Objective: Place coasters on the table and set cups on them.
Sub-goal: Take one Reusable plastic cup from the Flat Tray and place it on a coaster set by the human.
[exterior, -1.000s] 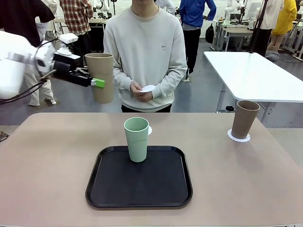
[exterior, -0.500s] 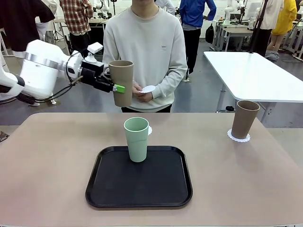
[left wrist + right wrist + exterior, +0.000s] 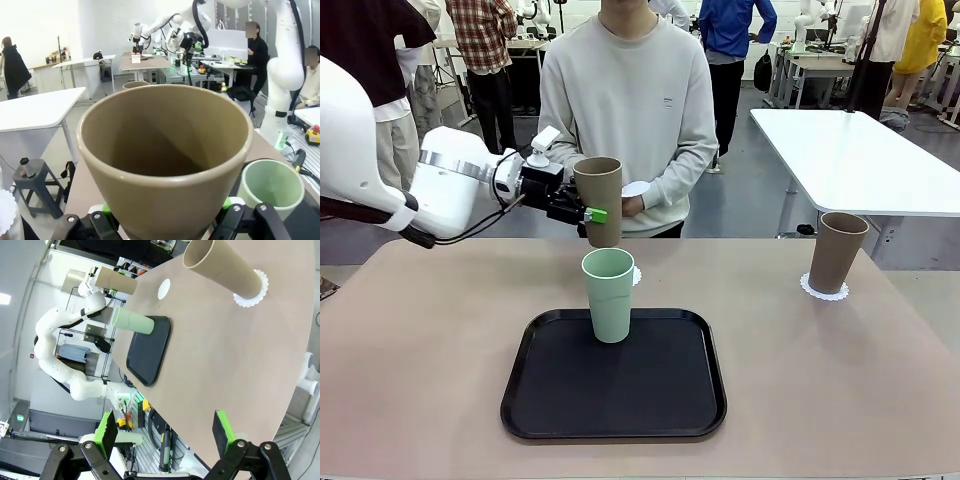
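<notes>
cup-setting step: the left gripper (image 3: pixel 592 210), closed on a tan cup (image 3: pixel 599 190), holds it above the far side of the table (image 3: pixel 440 330); next it likely lowers it upright onto the bare coaster (image 3: pixel 637 275) behind the green cup (image 3: pixel 609 293), while the right gripper (image 3: pixel 165 432) gapes empty.

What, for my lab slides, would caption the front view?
Left gripper holds a tan cup aloft beyond the mint cup standing on the black tray.

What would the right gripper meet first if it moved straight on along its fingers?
Probably the bare beige-pink matte table top, between the black rounded-corner tray and the tall tan tumbler; depth is unclear.
</notes>
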Controlling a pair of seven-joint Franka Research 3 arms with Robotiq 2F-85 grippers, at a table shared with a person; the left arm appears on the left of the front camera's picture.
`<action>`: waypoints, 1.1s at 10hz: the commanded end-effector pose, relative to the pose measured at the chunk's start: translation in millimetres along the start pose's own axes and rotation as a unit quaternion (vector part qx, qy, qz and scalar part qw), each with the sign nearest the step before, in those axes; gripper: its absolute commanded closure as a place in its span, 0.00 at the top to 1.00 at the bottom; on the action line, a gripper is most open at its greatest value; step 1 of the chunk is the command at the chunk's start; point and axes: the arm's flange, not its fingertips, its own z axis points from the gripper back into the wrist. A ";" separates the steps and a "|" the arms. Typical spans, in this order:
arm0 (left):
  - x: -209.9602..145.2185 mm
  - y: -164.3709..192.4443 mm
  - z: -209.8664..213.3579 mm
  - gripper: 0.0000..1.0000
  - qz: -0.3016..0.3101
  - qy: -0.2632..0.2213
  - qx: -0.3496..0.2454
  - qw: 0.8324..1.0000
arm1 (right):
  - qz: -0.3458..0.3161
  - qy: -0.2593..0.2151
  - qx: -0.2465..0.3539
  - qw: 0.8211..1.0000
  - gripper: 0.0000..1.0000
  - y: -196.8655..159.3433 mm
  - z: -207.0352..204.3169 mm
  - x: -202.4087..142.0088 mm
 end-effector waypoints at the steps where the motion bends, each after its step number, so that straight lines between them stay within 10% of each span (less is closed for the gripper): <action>1: -2.4 15.6 -14.5 0.85 -0.003 -0.011 0.017 1.000 | -0.001 -0.001 -0.001 1.000 1.00 -0.6 -0.6 -0.2; 11: -9.9 8.9 -11.5 0.85 0.006 -0.007 0.008 1.000 | -0.001 -0.001 -0.001 1.000 1.00 -0.6 -0.6 -0.2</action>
